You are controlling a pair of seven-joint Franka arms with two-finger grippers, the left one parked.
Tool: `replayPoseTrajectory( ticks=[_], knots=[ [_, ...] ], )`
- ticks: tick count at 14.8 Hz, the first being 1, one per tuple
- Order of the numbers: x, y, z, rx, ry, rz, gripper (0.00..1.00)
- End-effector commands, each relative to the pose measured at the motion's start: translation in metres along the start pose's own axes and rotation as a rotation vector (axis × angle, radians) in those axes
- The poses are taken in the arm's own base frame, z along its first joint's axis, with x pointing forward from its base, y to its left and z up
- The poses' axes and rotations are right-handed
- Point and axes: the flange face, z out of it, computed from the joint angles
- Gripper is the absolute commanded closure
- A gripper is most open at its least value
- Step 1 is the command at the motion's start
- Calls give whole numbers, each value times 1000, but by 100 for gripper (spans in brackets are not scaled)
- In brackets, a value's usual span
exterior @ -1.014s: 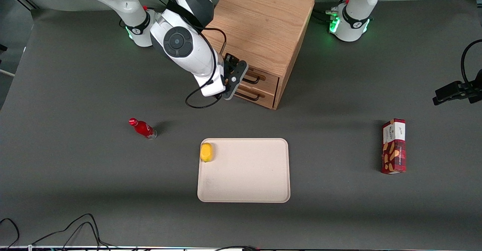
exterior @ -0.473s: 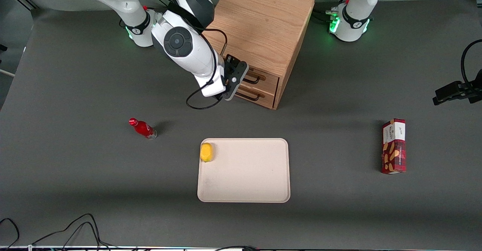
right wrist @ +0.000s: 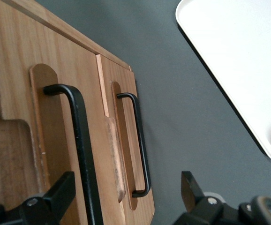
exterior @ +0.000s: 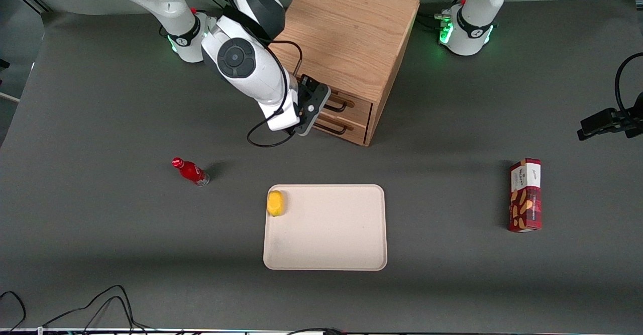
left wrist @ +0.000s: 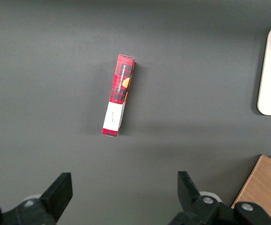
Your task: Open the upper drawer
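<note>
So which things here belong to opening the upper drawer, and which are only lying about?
For the job:
upper drawer
hand, open, at that drawer's black handle

Lying about:
red bottle
tray
yellow fruit on it
snack box
lower drawer

No writing can be read anywhere — the red plaid box (exterior: pixel 525 195) carries print on its white end and along its narrow side (left wrist: pixel 118 95), too small to make out, and the red bottle (exterior: pixel 191 171) shows no legible label.
</note>
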Motion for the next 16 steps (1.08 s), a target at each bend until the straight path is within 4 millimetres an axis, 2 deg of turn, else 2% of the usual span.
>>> replayPoseTrajectory(
  ticks=[1, 5, 8, 16],
  knots=[
    [-2, -2, 3, -23, 11, 6, 0],
    [-1, -1, 4, -25, 19, 5, 0],
    [2, 6, 12, -32, 24, 2, 0],
    [6, 21, 19, -63, 36, -9, 0]
  ],
)
